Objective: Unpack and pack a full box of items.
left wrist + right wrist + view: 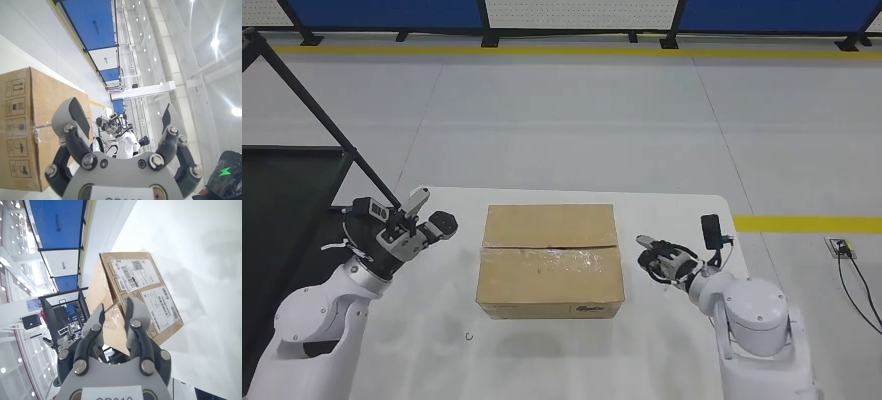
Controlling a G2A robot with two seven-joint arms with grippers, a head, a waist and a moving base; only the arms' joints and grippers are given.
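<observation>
Box [550, 268] taped shut, centre of desk [442, 350]. Left pincer [122, 113] wide open, empty. Right pincer [115, 308] slightly open (also empty), one off each box end.

Box [550, 262]: flaps shut and taped; you cannot see its contents. Small speck [470, 335] near the front edge of the bench [642, 345]: too small for you to identify. Left wrist view: box cut off at the picture's edge.
</observation>
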